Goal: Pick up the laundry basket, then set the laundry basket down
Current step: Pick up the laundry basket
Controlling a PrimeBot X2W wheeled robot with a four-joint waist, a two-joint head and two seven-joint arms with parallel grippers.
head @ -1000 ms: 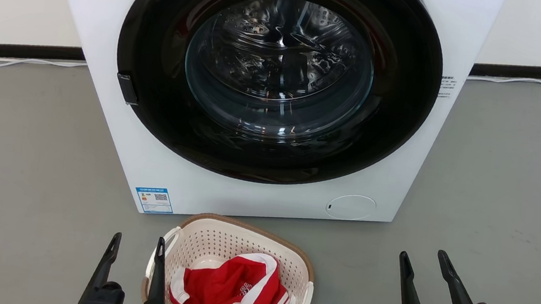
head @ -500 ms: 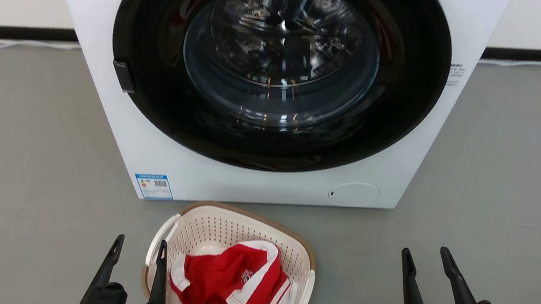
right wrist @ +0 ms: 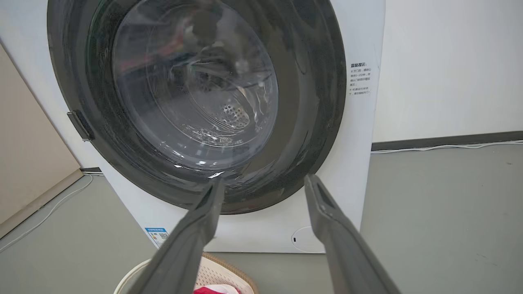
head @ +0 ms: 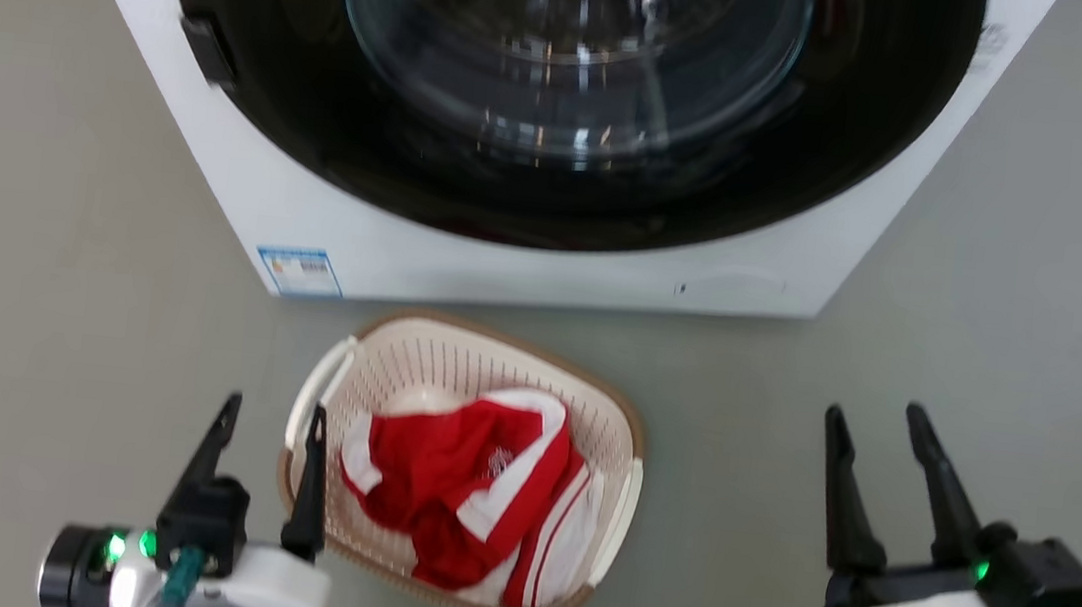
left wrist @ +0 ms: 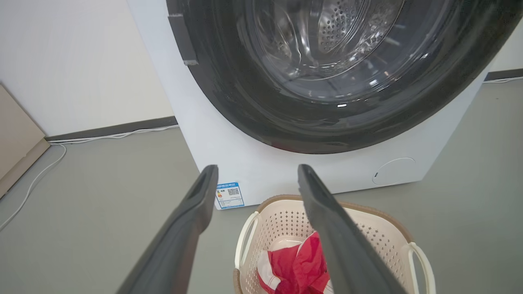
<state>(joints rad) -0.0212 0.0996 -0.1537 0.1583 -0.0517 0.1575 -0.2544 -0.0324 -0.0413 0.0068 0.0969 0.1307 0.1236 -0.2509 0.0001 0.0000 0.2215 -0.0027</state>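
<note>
Grey floor (head: 1005,292), head view: the white washing machine (head: 289,217) is cut off by the top edge, so its dark round door (head: 550,214) is shown only in part. The blue label (head: 299,270) at its lower left corner is blurred and cannot be read. The laundry basket (head: 454,365) is set on the floor just before the machine, with a red-and-white garment (head: 451,485) laid inside. The left gripper (head: 277,406) is spread and empty. One of its fingers is overlapped with the basket's left rim, and contact cannot be judged. The right gripper (head: 874,411) is spread and empty, well apart from the basket.

Left wrist view: the basket's near part is cut off by the bottom edge. A QR code is made out on the label, but the print is too small to be read. A white cable (left wrist: 102,135) is laid along the dark skirting (left wrist: 122,127).

Right wrist view: a block of printed characters (right wrist: 359,79) beside the door is illegible. A beige panel (right wrist: 24,163) is cropped at the left.
</note>
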